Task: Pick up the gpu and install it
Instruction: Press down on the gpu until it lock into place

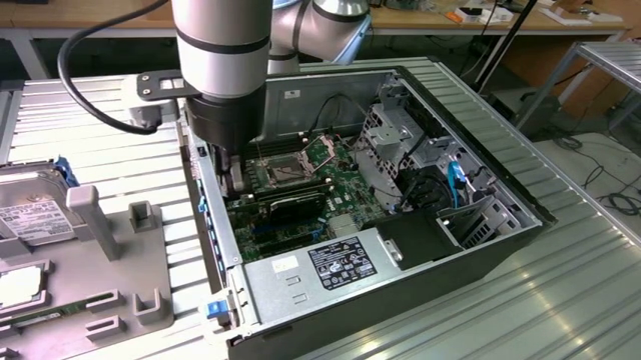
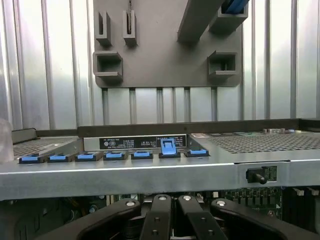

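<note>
The gpu (image 1: 288,205), a dark flat card, lies across the green motherboard inside the open computer case (image 1: 481,161), near the case's wall on the exterior view's left. My gripper (image 1: 236,180) reaches down into the case at the card's end by that wall. In the wrist view its black fingers (image 2: 161,217) stand close together, shut. The fingertips are hidden below, so I cannot tell whether they hold or only touch the card. Beyond them runs the case's rear panel with a row of blue slot clips (image 2: 115,156); one clip (image 2: 168,146) stands raised.
A grey fixture tray (image 1: 110,247) beside the case carries a silver hard drive (image 1: 25,217) and a memory stick (image 1: 50,315). Inside the case are the CPU socket (image 1: 285,169), the drive cage (image 1: 386,139), a blue cable (image 1: 455,184) and the power supply (image 1: 331,262).
</note>
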`<state>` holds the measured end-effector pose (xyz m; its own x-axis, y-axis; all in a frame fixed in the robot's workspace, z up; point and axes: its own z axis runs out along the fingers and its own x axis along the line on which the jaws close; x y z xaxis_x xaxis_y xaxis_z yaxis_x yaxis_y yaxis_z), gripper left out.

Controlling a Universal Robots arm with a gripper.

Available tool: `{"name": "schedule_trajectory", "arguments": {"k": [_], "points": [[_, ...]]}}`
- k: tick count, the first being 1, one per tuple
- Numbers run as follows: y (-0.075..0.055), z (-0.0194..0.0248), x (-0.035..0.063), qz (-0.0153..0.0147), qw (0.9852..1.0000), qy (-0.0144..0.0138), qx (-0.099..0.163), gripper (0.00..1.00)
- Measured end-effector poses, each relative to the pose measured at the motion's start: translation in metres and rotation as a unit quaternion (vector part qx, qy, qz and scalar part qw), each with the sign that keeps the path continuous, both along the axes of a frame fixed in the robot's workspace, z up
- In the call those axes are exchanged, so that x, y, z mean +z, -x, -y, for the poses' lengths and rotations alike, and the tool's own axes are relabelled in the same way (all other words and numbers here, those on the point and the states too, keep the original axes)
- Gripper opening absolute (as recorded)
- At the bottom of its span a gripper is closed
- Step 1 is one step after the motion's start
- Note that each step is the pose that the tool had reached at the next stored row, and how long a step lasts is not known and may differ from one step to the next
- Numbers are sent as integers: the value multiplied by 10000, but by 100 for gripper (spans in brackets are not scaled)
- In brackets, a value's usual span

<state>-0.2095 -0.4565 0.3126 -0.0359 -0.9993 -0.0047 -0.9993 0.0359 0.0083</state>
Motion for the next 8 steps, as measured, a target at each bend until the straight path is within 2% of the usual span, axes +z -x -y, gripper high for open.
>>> {"name": "schedule_trajectory", "arguments": {"k": [2, 3, 4, 5, 7, 8], "points": [[-2, 1, -20, -3, 10000, -35, -43, 11], [-11, 2, -66, 5, 10000, -86, -47, 11], [-12, 3, -64, -8, 10000, -83, -49, 11], [-20, 3, -63, -38, 9999, -87, -64, 11], [-22, 0, -59, -73, 9998, -89, -141, 11], [-29, -9, -57, -82, 9998, -89, -168, 11]]}}
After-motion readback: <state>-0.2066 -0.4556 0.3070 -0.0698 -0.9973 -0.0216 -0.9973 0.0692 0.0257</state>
